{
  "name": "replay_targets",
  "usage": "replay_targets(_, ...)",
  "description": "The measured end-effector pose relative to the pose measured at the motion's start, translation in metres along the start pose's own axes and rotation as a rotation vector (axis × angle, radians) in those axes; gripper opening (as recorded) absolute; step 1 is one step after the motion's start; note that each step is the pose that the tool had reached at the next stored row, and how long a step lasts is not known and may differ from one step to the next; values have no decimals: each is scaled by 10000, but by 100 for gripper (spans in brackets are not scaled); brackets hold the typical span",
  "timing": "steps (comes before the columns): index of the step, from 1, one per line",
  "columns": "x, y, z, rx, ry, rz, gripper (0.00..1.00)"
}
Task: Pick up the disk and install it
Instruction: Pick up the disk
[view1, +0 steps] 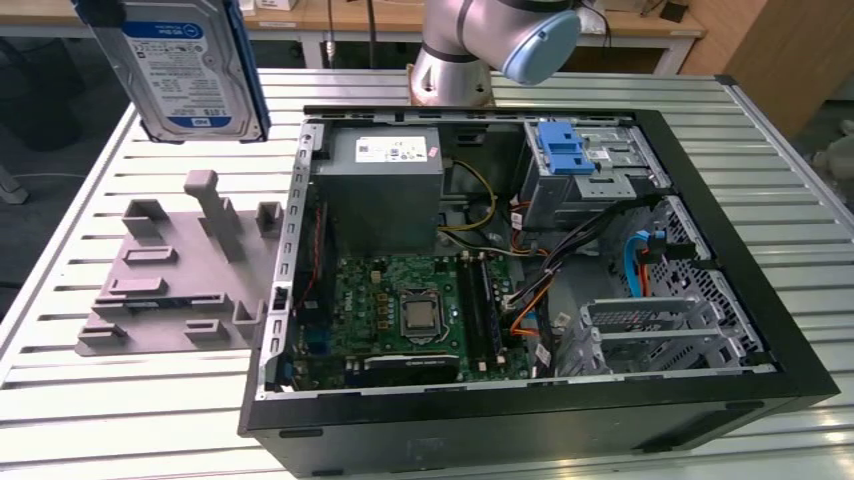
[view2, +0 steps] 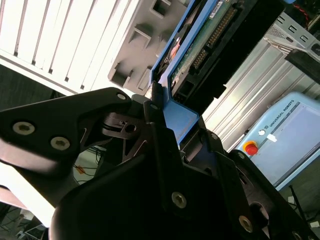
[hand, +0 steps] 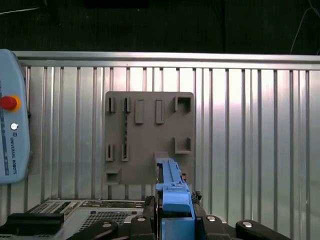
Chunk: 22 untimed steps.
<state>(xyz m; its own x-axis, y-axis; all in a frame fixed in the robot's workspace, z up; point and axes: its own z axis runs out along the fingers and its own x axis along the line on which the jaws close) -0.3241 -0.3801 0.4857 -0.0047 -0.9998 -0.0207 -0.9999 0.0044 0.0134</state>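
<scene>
Closest to me in the exterior view is the black front edge of the computer case (view1: 534, 425). It lies on its side on the slatted table (view1: 120, 420) with the panel off, so every bay can be reached from above. At about four o'clock within the case a bare metal drive cage (view1: 654, 330) stands vacant, and I'd guess that is where the drive belongs. The disk (view1: 194, 65) hangs in the air at about ten o'clock from the case, upright, with its label toward the camera. It is well clear of the grey fixture (view1: 174, 270), which sits at the case's nine o'clock with a thin memory stick in its slots.

In the second wrist view the gripper (view2: 170, 112) is clenched on the disk (view2: 200, 45). Its dark jaws pinch the blue carrier at one end, which leaves the rest of the drive free to slide into a bay. The circuit-board side faces this camera.

In the first wrist view the gripper (hand: 175, 202) holds the disk (hand: 172, 177) edge-on over the fixture (hand: 145, 135), with air between them. A pendant (hand: 12, 130) sits near the table's edge, apart from the fixture.
</scene>
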Motion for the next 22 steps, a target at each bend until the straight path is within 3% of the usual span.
replay_targets(10, 19, -85, -2, 0, 0, 0, 36)
replay_targets(22, 171, -193, -6, 0, 0, 0, 36)
